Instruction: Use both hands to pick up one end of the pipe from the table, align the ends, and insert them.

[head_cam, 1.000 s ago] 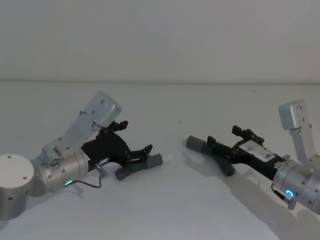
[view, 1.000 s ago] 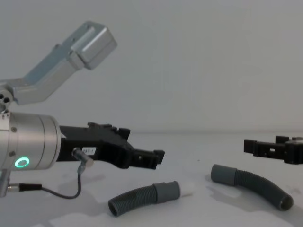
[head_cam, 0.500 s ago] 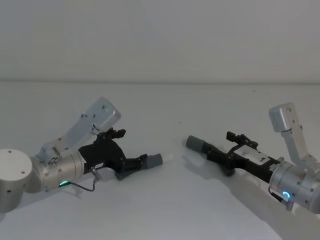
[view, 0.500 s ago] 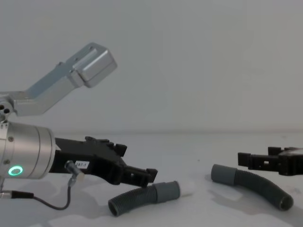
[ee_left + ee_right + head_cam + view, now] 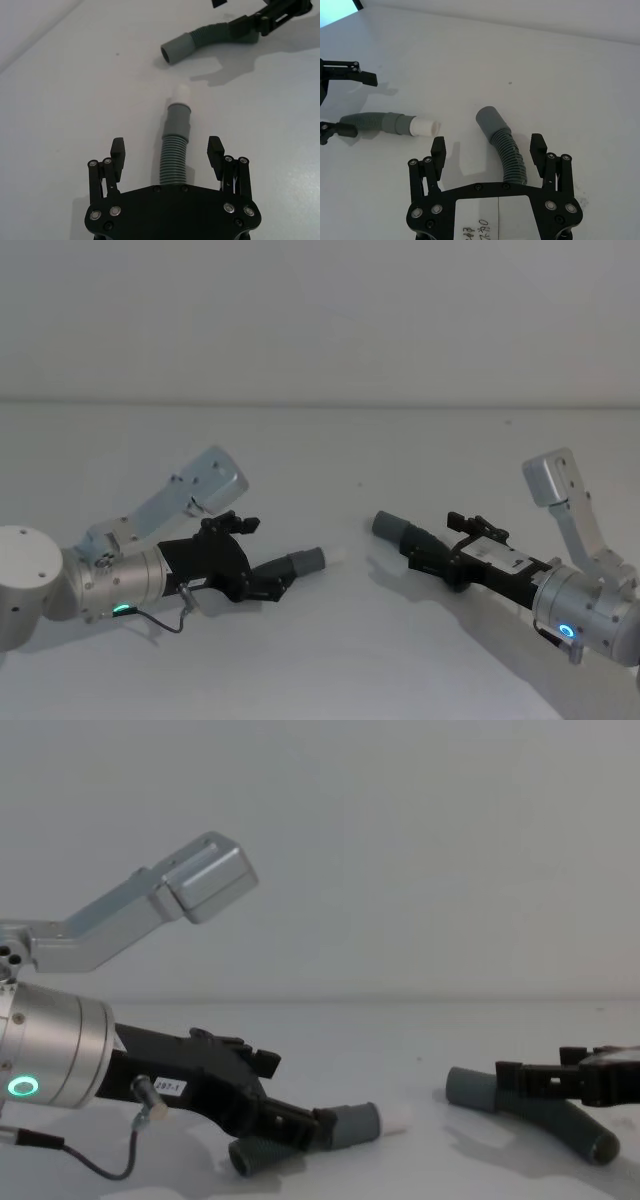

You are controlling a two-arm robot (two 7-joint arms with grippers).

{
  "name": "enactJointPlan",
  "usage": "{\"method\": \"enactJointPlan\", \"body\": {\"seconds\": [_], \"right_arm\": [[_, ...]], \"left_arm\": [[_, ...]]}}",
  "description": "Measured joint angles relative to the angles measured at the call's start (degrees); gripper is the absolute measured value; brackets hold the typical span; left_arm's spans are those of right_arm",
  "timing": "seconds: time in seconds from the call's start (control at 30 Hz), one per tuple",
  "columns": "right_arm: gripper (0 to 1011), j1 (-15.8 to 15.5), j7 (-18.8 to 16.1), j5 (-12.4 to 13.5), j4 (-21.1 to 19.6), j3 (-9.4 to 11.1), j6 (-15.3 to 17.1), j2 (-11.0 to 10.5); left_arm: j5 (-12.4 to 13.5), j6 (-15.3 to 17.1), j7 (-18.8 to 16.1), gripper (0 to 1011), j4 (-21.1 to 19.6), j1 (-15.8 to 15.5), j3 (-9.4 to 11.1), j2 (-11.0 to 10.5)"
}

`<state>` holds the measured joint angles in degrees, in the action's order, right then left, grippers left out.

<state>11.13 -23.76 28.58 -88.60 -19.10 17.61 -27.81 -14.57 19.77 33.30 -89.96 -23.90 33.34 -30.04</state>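
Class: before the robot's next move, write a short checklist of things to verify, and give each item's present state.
1. Left hand open: ok. It straddles the dark-grey corrugated hose piece with the white stub.
2. Right hand open: ok. It straddles the second dark-grey corrugated hose piece.
3. Both pieces lying on the matte white table: ok.
4. Ends aligned: not ok. The stubbed cuff and the open cuff lie apart and at an angle.
5. Grip on either piece: not ok. Neither hand is shut on its piece yet.
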Motion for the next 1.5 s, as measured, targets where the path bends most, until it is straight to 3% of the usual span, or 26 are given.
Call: {"method": "enactJointPlan", "body": {"seconds": [0.47, 1.5], "right_arm": [[1000, -0.28, 2.44, -0.07, 0.26, -0.57, 0.94, -0.15], [1000, 0.46, 3.15, 0.30, 3.75, -1.74, -0.36, -0.12]], "left_arm": [[0.48, -0.28, 2.95, 1001, 1.62, -2.35, 2.12, -0.63], [-1.24, 2.03, 3.02, 1001, 1.76, -3.02, 3.79, -0.98]]}}
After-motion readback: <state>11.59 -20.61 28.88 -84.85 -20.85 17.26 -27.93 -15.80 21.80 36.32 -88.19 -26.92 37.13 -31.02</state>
